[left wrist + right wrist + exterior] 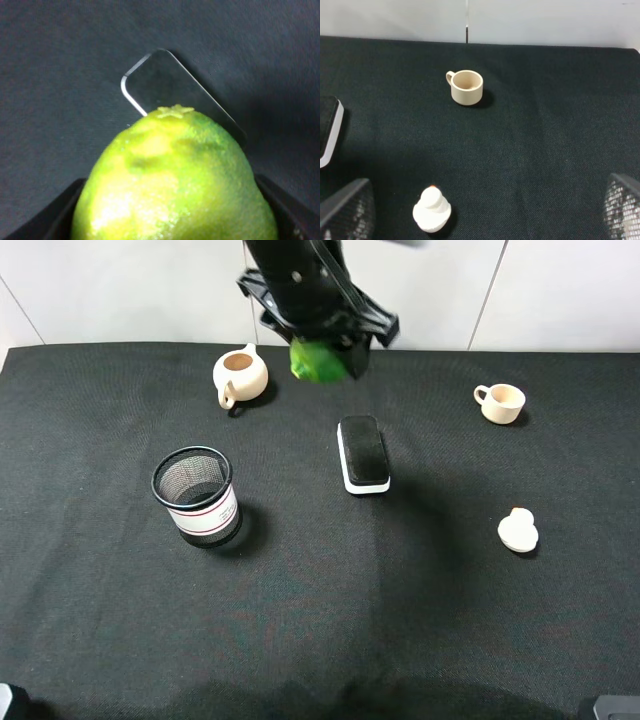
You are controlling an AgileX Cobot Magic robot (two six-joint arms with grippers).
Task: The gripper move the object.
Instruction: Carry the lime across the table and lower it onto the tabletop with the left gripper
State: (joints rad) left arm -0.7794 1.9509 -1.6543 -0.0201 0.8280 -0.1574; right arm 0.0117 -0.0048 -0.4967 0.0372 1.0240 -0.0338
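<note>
The bright green lime point(320, 360) hangs in the air over the far middle of the black cloth, between the jaws of my left gripper point(324, 348), which is shut on it. In the left wrist view the lime point(175, 185) fills the lower half, stem end forward, with dark jaw edges at both lower corners. A black-and-white eraser point(175, 92) lies on the cloth below it. In the right wrist view my right gripper point(482, 215) stands open over the right side of the cloth, with nothing between its fingers point(345, 210).
A beige teapot point(240, 375) sits left of the lime. The eraser point(363, 454) lies mid-table, and a black mesh pen cup point(197, 496) stands at the left. On the right are a beige cup point(500, 402) and a small white figure point(518, 531).
</note>
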